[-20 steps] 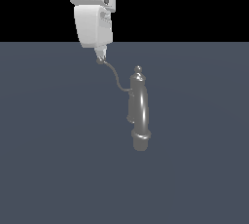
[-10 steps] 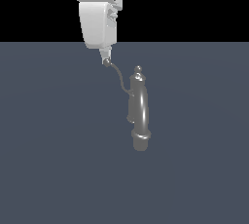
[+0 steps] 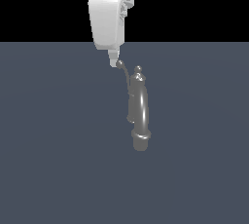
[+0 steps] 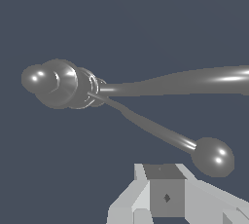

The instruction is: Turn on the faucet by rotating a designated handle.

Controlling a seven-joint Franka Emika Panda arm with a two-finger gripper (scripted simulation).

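Note:
The grey faucet [image 3: 138, 102] stands upright on the floor, its thick arched spout coming toward the camera and ending in a collared cylinder. In the wrist view the faucet [image 4: 62, 83] is seen from above. The thin curved handle [image 3: 125, 73] rises from the body to a small ball tip on the exterior view's left. My white gripper [image 3: 115, 63] hangs from above, shut with nothing held, its tip against that ball on its left side. Close up, the handle [image 4: 155, 129] runs out to its ball just beside my gripper [image 4: 167, 191].
A flat dark grey floor [image 3: 58, 159] spreads all around the faucet. A small knob finial [image 3: 138, 69] tops the faucet body, just to the exterior view's right of the handle's ball.
My gripper has shifted toward the exterior view's right and slightly down, and the handle's ball tip has swung with it, closer to the faucet body.

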